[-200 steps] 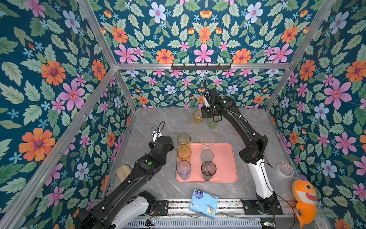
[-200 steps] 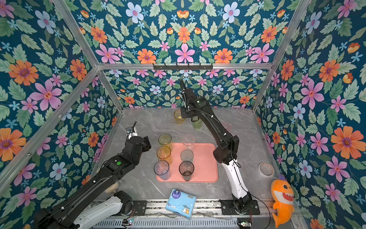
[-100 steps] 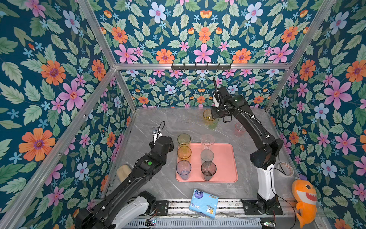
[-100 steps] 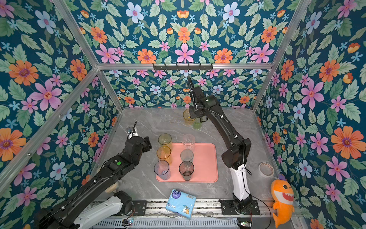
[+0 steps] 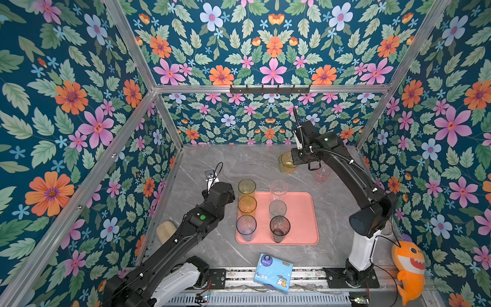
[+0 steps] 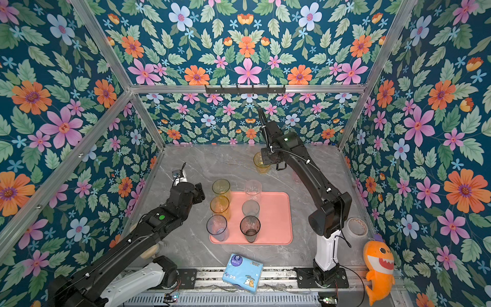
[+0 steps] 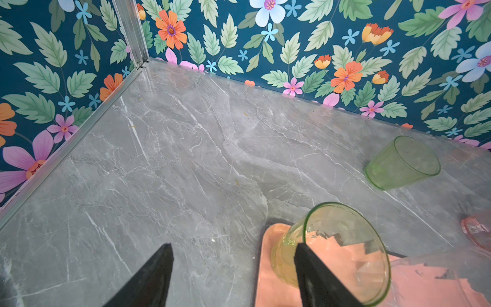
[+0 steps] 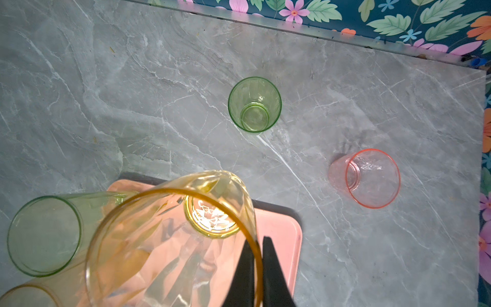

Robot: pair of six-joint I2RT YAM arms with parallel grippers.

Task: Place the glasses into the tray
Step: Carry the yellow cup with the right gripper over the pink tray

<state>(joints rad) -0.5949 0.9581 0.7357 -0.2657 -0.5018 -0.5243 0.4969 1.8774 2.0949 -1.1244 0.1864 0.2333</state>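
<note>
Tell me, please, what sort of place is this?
Probably a robot test booth, not a home: an aluminium frame holding floral printed panels, the left arm and right arm bolted to a metal rail fronting a marble-look tabletop, and staged tumblers on a salmon-pink tray.

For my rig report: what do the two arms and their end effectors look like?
Both arms are black with a white lowest segment. The left arm bears a round green mark; a black ribbed cable runs along the right arm. Left end effector and right end effector: two black tapered fingers each.
</note>
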